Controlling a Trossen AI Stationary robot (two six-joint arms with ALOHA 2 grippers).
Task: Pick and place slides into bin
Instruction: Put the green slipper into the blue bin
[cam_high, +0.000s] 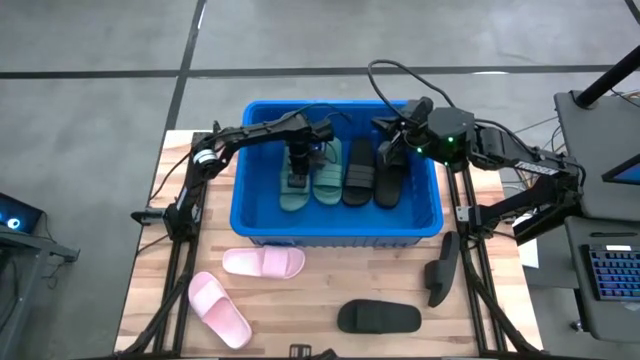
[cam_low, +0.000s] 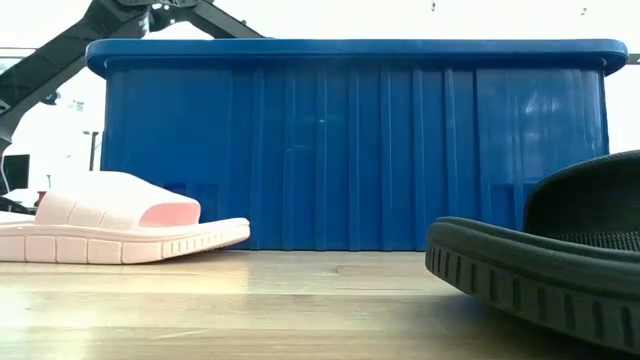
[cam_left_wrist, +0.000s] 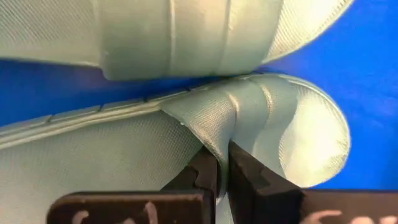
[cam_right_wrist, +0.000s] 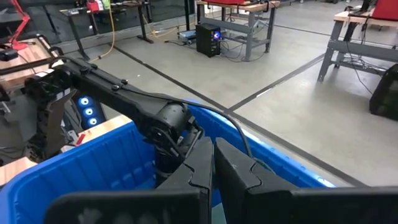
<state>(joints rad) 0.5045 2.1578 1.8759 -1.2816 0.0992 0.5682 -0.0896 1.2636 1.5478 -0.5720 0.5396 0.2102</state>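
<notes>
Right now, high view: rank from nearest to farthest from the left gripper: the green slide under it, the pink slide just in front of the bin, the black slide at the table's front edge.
1. Green slide, in the bin, directly under the left gripper.
2. Pink slide, on the table just outside the bin's front wall.
3. Black slide, near the table's front edge, right of centre.

A smooth grey concrete floor (cam_right_wrist: 298, 118) is spreading around the pale wooden plank desk (cam_high: 320, 290), with dark straight lines (cam_right_wrist: 273, 84) running across it. Metal-framed workbenches (cam_right_wrist: 239, 22) are standing at the far side, a black computer tower (cam_right_wrist: 207, 38) sitting beneath one. A dark keyboard (cam_high: 612, 272) is lying beside the desk.
</notes>
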